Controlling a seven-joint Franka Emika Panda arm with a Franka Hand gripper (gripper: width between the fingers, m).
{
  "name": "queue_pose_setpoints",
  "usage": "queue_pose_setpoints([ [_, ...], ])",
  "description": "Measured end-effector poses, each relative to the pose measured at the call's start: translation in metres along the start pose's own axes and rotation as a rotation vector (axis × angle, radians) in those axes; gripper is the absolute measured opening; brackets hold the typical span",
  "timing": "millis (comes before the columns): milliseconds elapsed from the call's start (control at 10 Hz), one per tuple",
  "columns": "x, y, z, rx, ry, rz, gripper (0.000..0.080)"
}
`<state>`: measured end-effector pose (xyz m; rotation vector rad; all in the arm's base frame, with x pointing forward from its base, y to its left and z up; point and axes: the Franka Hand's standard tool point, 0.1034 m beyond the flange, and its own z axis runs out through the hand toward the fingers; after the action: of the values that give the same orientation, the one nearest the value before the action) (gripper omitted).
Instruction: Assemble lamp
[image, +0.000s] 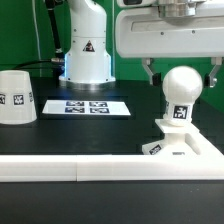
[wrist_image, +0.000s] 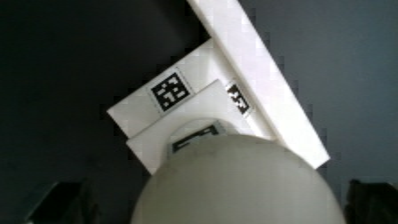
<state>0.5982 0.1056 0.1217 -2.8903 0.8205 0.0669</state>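
My gripper (image: 181, 76) hangs with its jaws spread wide and nothing in them, one finger on each side of the bulb (image: 182, 85) and clear of it. I judge this spread is there so that a straight drop brings the pads down around the round head without knocking it.

The bulb stands upright by its neck on the flat square base (image: 173, 143). The base lies against the white rail (image: 70, 168) at the table's front. I take that as bracing, so the base cannot slide or spin when the bulb is turned. Whether the neck is fully seated I cannot tell.

From the gripper in the exterior view, the bulb is at six o'clock, right between the fingers, and the base is further down the same line. In the wrist view the bulb (wrist_image: 231, 182) fills the near field, with the base (wrist_image: 175, 108) beyond it.

The shade (image: 17, 97) stands well apart at about nine o'clock from the bulb. The marker board (image: 88, 105) lies between them.
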Motion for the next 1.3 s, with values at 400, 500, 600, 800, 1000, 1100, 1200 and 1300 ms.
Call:
queue_pose_setpoints([
  [400, 0.004, -0.001, -0.002, -0.042, 0.022, -0.44, 0.0698],
  [500, 0.005, -0.002, -0.002, -0.058, 0.019, -0.601, 0.0698],
  [600, 0.008, -0.005, -0.001, -0.072, 0.008, -0.727, 0.0698],
  [800, 0.007, -0.012, 0.001, -0.081, -0.001, -0.909, 0.0698],
  [1000, 0.009, -0.01, 0.001, -0.081, -0.007, -1.092, 0.0698],
  [1100, 0.01, -0.011, 0.0, -0.08, -0.005, -1.143, 0.0698],
  [1200, 0.01, -0.01, 0.0, -0.081, -0.008, -1.24, 0.0698],
  [1300, 0.011, -0.009, 0.0, -0.081, -0.011, -1.312, 0.0698],
])
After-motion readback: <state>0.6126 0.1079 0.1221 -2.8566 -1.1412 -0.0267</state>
